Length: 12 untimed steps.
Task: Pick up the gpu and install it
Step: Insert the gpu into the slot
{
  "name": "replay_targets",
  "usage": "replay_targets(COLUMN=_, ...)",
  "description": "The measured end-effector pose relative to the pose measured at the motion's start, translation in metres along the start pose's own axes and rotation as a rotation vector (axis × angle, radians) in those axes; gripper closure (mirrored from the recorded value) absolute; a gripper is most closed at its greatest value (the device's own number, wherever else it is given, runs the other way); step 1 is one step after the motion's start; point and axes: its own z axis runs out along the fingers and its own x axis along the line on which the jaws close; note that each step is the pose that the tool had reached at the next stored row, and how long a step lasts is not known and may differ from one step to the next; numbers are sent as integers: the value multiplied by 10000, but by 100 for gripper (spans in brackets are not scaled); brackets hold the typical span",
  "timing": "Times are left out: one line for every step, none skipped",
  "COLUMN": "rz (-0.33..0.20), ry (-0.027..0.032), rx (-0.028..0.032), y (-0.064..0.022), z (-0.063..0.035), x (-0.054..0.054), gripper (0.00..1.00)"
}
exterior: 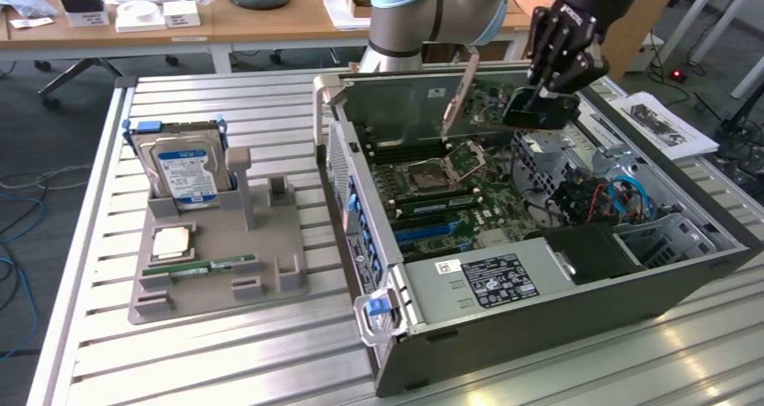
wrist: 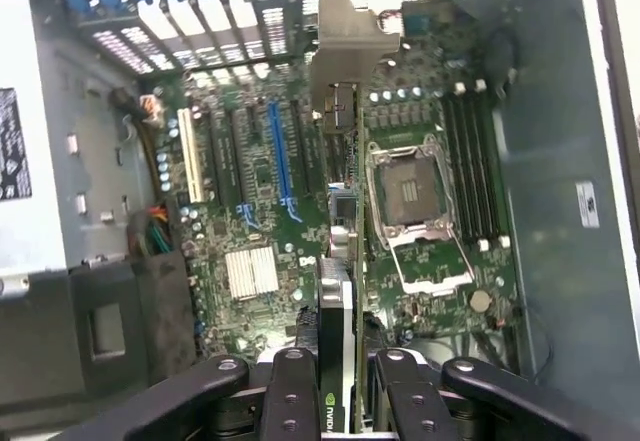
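1. The gripper (wrist: 342,369) has its fingers drawn narrow around the gpu (wrist: 338,296), which is clamped edge-on between them.
2. In the exterior view the gripper (exterior: 543,88) hangs over the far end of the open computer case (exterior: 597,299), with the dark gpu (exterior: 538,111) at its tips.
3. From the wrist, the gpu stretches away from the fingers above the motherboard (wrist: 250,211), its grey metal bracket (wrist: 345,51) at the far end. Whether its edge touches a slot I cannot tell.
4. The case lies on its side with the panel off. It holds the motherboard with an open, empty CPU socket (wrist: 410,196), a long blue expansion slot (wrist: 280,156), a white slot (wrist: 185,156) and a small silver heatsink (wrist: 250,271).
5. The gpu lines up between the blue slot and the CPU socket.
6. A labelled power supply (exterior: 502,276) fills the case's near end, and blue cables (exterior: 621,196) lie toward the exterior view's right.
7. Well apart, on the exterior view's left, a grey holder tray (exterior: 281,263) sits on the slatted metal table (exterior: 239,361).
8. The tray holds a hard drive (exterior: 185,169) standing upright, a processor chip (exterior: 174,241) lying flat and a green memory stick (exterior: 197,267) lying in a groove.
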Motion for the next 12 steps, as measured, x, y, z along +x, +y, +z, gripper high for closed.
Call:
replay_targets(rz=-178, ry=16, rx=-4, y=0, z=2, x=0, gripper=73)
replay_targets(rz=-358, ry=31, rx=-8, y=0, z=4, x=0, gripper=73)
replay_targets(rz=-537, ry=46, rx=-12, y=-1, z=5, x=0, gripper=73)
replay_targets(rz=-718, ry=63, rx=-16, y=-1, z=7, x=0, gripper=73)
replay_targets(rz=-867, ry=76, rx=-19, y=-1, z=7, x=0, gripper=73)
replay_targets(rz=-923, ry=81, rx=-20, y=-1, z=7, x=1, gripper=73)
replay_targets(rz=-943, ry=82, rx=-21, y=-1, z=7, x=1, gripper=73)
replay_targets(rz=-957, ry=82, rx=-14, y=-1, z=8, x=0, gripper=73)
replay_targets(rz=-974, ry=80, rx=23, y=0, z=10, x=0, gripper=73)
replay_targets(rz=-995, ry=75, rx=98, y=2, z=12, x=0, gripper=73)
replay_targets(rz=-1016, ry=67, rx=188, y=5, z=15, x=1, gripper=73)
replay_targets(rz=-1037, ry=60, rx=278, y=7, z=18, x=2, gripper=73)
